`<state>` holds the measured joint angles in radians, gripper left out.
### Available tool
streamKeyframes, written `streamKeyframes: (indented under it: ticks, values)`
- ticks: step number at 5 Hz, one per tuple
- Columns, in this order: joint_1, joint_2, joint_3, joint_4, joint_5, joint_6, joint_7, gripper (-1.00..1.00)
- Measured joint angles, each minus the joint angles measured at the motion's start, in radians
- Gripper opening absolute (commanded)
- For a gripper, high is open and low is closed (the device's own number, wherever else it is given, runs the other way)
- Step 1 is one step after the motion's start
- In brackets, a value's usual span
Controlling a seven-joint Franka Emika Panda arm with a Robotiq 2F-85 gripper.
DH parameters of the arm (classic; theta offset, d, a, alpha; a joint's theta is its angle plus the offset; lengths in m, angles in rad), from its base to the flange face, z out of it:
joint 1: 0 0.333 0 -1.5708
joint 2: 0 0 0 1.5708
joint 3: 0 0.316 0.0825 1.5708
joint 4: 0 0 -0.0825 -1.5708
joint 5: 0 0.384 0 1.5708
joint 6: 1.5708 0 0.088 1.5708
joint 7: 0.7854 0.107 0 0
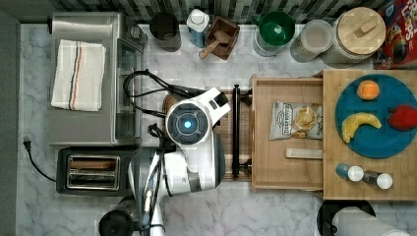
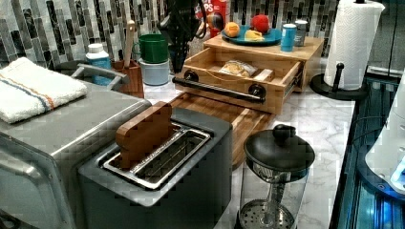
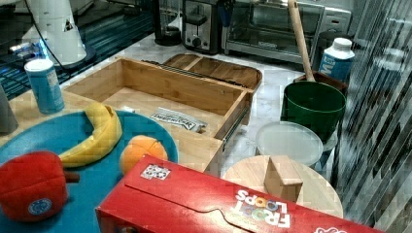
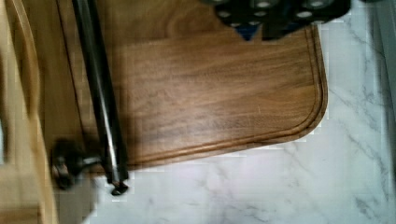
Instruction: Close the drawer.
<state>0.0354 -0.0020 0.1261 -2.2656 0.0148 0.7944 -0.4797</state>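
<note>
My arm (image 1: pixel 189 142) sits at the centre-left of the top view, its wrist over the darker brown rounded-corner wooden cutting board (image 4: pixel 210 93), which lies flat on the white marble surface (image 1: pixel 275 211). My pincer (image 4: pixel 280 14) shows as dark parts at the upper edge of the wrist view, above the board; I cannot tell whether it is wide or narrow, and I see nothing held in it.

The shallow light bamboo-wood drawer (image 1: pixel 287 169) stands pulled out at the centre-right of the top view, its open tray reaching from under the flat light wooden top (image 1: pixel 334 162) towards my arm. Its thin black bar handle (image 1: pixel 236 130) runs along the front edge, just beside my wrist in the top view and apart from the pincer in the wrist view. Inside the drawer lie a clear snack bag (image 1: pixel 296 120) and a small pale wooden block (image 1: pixel 304 154).

On the wooden top rests a round blue plate (image 1: pixel 388 142) with an orange (image 1: pixel 368 90), a yellow banana (image 1: pixel 359 124) and a red apple-like fruit (image 1: pixel 403 117). A black toaster (image 1: pixel 93 171) sits at the lower left of the top view, with a steel toaster oven (image 1: pixel 88 123) above it carrying a folded white striped towel (image 1: pixel 78 74).
</note>
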Motion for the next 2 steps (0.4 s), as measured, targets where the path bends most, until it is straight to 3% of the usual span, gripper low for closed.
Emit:
streamKeyframes:
  ticks: [2]
  values:
    - [-0.042, 0.133, 0.000, -0.004, -0.001, 0.012, -0.125, -1.00]
